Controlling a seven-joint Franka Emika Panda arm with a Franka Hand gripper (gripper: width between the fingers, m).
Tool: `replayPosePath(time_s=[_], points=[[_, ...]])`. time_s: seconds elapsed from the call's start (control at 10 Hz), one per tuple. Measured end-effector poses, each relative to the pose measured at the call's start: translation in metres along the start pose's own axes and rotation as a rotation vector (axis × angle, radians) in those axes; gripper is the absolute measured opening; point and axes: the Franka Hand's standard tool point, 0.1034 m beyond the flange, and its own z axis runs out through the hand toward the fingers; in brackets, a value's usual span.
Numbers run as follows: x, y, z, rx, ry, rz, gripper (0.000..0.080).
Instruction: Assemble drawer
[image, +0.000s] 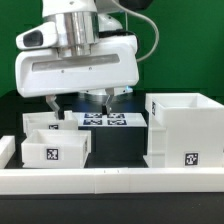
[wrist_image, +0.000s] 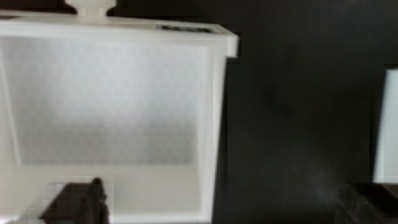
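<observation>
The small white drawer box (image: 55, 148) sits at the exterior view's left with a marker tag on its front wall. The wrist view looks down into its open inside (wrist_image: 116, 95), with its knob (wrist_image: 89, 8) on one end wall. The larger white drawer housing (image: 185, 130) stands at the exterior view's right, and its edge also shows in the wrist view (wrist_image: 388, 120). My gripper (image: 78, 105) hangs above the drawer box, open and empty (wrist_image: 228, 205). One finger (wrist_image: 75, 203) is over the box's inside and the other is over the black table, so they straddle a side wall.
The marker board (image: 105, 120) lies flat on the black table between and behind the two parts. A white rail (image: 110, 180) runs along the front edge of the table. Green wall behind.
</observation>
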Motion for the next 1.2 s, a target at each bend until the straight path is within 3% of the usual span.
replayPosePath(time_s=[0.3,0.7,1.2], points=[[-0.011,0.004,0.033,-0.024,-0.003,0.010,0.0649],[-0.021,0.008,0.056,-0.042,-0.007,0.008,0.0649],[-0.025,0.006,0.064,-0.049,-0.008,0.001,0.0649]])
